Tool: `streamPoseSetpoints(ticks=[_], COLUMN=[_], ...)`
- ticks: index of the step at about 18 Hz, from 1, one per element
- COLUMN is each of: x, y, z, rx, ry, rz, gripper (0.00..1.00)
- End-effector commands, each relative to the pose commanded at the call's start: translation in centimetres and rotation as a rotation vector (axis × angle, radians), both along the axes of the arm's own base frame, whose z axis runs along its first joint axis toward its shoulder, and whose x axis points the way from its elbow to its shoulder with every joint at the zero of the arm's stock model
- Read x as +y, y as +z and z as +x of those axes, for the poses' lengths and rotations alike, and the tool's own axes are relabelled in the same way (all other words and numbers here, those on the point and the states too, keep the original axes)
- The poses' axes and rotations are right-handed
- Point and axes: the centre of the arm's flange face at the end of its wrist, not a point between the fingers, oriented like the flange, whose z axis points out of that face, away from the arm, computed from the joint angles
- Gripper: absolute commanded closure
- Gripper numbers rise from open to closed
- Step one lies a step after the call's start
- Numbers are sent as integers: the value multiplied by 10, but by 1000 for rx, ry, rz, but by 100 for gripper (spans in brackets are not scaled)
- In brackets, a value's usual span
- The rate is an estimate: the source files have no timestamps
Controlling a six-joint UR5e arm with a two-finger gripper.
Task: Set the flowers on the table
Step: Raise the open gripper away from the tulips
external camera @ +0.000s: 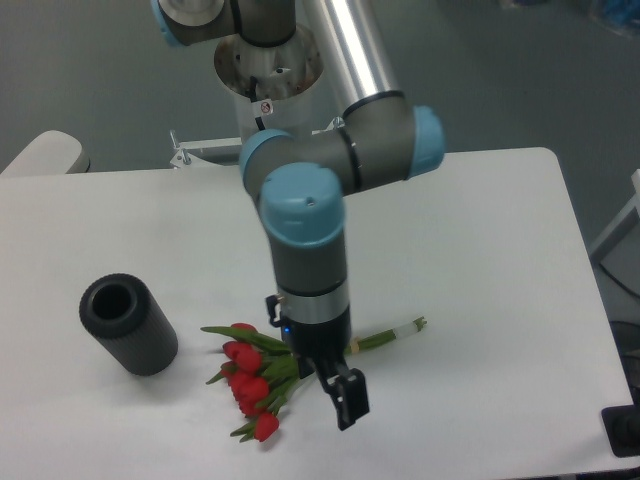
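Note:
The flowers (250,385), a bunch of red tulip buds with green leaves, lie on their side on the white table (480,260) near its front edge. Their long green stems (395,334) run up to the right. My gripper (330,388) points down over the stems' middle. One black finger (349,398) shows in front of the stems, apart from them. The other finger is hidden behind the wrist. The jaws look open, with the stems lying well below them.
A dark grey ribbed cylinder vase (128,324) stands upright on the table, left of the flowers. The arm's base (268,80) stands at the table's back edge. The table's front edge is close below the buds.

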Motion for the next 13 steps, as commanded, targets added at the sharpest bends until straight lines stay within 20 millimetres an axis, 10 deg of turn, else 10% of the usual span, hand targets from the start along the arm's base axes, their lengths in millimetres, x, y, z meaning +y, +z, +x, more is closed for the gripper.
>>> streamPoseSetpoints(ticks=[13], x=[-18], y=[14], z=[-21], rx=[6], ry=[22], rz=[1], gripper=[0])
